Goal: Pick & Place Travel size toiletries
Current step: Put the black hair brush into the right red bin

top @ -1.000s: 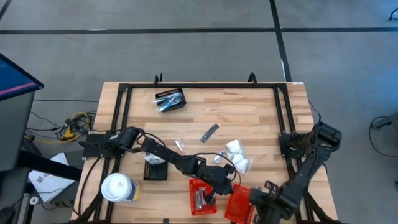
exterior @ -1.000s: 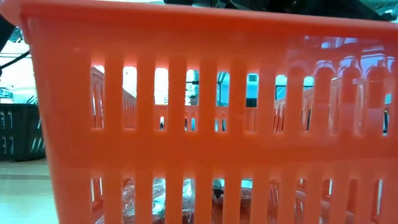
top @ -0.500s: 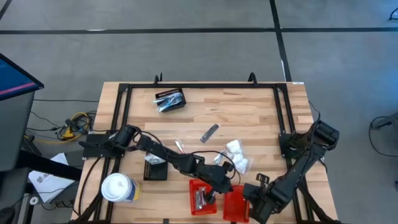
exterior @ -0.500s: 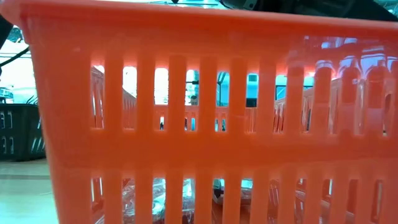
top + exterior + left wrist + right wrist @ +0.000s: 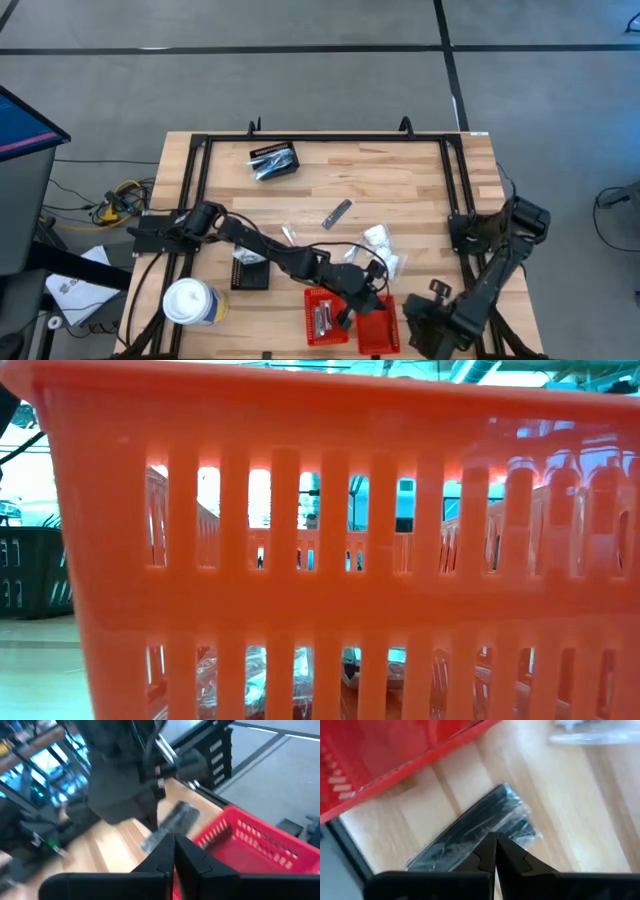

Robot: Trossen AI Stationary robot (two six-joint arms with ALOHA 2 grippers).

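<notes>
Toiletries lie scattered: a dark clear-wrapped stick packet [image 5: 475, 832] rests on the wooden table [image 5: 420, 185] just ahead of the right gripper [image 5: 491, 851], whose fingers are pressed together, empty, likely lining up a pick. Left gripper [image 5: 174, 851], fingers likewise together, hovers beside the red slotted plastic basket [image 5: 260, 845]

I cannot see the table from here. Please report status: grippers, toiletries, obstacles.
Left gripper shut, over the red baskets. Right gripper shut, above a dark wrapped packet lying on the table. White packets loose mid-table. Nothing seen blocking.
</notes>
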